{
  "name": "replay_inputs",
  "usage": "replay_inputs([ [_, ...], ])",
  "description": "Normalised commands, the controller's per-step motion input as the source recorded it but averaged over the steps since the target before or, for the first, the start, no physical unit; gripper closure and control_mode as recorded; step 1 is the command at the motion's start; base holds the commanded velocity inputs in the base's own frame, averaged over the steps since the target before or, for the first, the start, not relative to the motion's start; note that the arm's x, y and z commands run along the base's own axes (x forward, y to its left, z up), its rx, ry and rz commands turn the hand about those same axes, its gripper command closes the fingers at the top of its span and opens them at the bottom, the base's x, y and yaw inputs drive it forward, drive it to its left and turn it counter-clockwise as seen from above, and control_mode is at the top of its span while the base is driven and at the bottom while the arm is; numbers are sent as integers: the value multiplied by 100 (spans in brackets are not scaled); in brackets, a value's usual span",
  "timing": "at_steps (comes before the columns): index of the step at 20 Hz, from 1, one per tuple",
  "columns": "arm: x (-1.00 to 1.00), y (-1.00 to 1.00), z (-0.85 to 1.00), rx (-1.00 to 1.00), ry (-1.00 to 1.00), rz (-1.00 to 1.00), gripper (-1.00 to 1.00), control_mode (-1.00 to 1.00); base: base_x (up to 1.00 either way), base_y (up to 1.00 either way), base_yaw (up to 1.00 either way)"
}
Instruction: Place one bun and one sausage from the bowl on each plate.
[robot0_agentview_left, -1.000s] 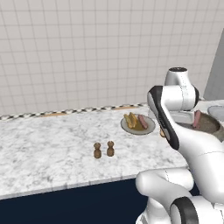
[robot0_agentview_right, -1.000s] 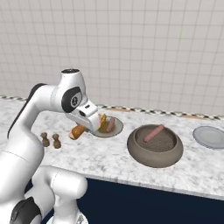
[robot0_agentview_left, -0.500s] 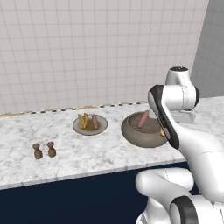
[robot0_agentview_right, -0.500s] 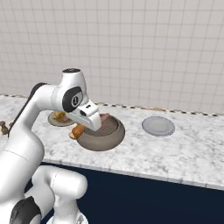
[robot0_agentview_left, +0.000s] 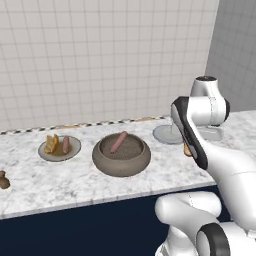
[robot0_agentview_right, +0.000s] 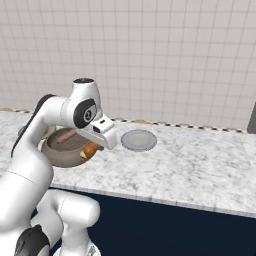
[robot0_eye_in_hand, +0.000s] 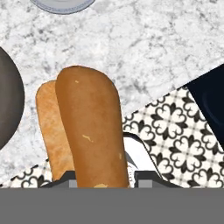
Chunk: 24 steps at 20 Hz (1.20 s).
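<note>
From the left base view, the first plate (robot0_agentview_left: 60, 149) at the left of the counter (robot0_agentview_left: 45, 185) already carries a bun and a sausage, so I judge that half done. The bowl (robot0_agentview_left: 121, 154) sits just beside it with one sausage (robot0_agentview_left: 118, 142) lying inside. The pale plate (robot0_agentview_left: 167, 134) further right is bare, partly behind my arm.

From the right base view, my tool (robot0_agentview_right: 95, 146) hangs above the bowl's near edge, clenched on the bun (robot0_agentview_right: 90, 150), with the pale plate a little way off to its right.

From the hand view, the bun (robot0_eye_in_hand: 87, 127) stands up between my tool's tips, gripped at its lower end. The pale plate's rim (robot0_eye_in_hand: 61, 6) peeks in at the top edge.

What is left, I reckon: set this bun on the pale plate, then fetch the last sausage to join it.
</note>
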Motion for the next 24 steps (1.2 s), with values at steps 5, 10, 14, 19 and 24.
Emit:
replay_inputs([
  [5, 0, 0, 0, 0, 0, 0, 100, 100, 22, -5, 0],
  [10, 62, -3, -4, 0, 1, 0, 100, -100, 4, 0, 0],
  [14, 100, -33, -25, 4, 2, 0, 100, -100, 0, 0, 0],
  [19, 85, -28, -65, 0, 0, 0, 100, -100, 0, 0, 0],
  [24, 81, -42, -48, 3, 3, 0, 100, -100, 0, 0, 0],
])
